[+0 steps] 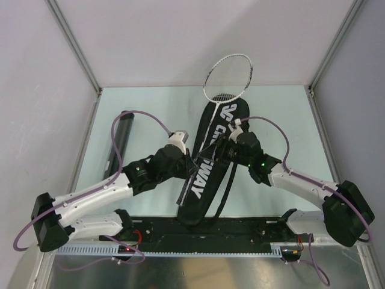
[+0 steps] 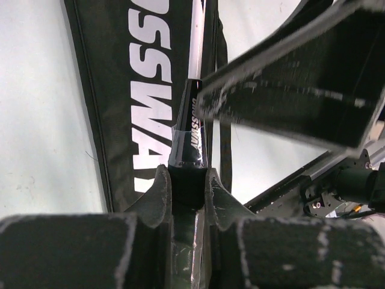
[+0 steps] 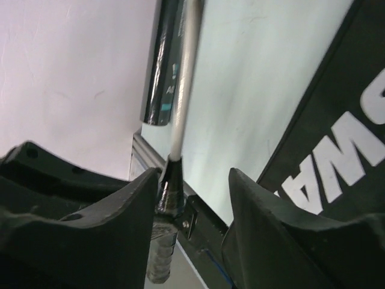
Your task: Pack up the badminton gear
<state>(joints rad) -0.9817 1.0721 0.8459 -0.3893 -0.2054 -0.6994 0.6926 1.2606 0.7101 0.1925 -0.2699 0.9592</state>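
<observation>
At table (image 1: pixel 283 120) centre, my left gripper (image 2: pixel 187 180) clamped a racket handle (image 2: pixel 191 135) above the CROSSWAY bag (image 1: pixel 198 198); my right gripper (image 3: pixel 192 180) stood open around a shaft (image 3: pixel 183 90); the held racket's head (image 1: pixel 227 75) stuck out past the bag's far end.

The top external camera looked steeply down from above and behind the arm bases (they lined the bottom of its frame), far enough back to take in the whole table (image 1: pixel 283 120). The left wrist camera sat close behind the left gripper (image 2: pixel 187 180), facing along the racket (image 2: pixel 191 129) over the racket bag (image 2: pixel 114 90), whose white lettering filled the upper left. The right wrist camera peered low past the right gripper (image 3: pixel 192 186). The bag lettering at its right edge and the black tube (image 3: pixel 161 72) at upper centre also showed from above.
</observation>
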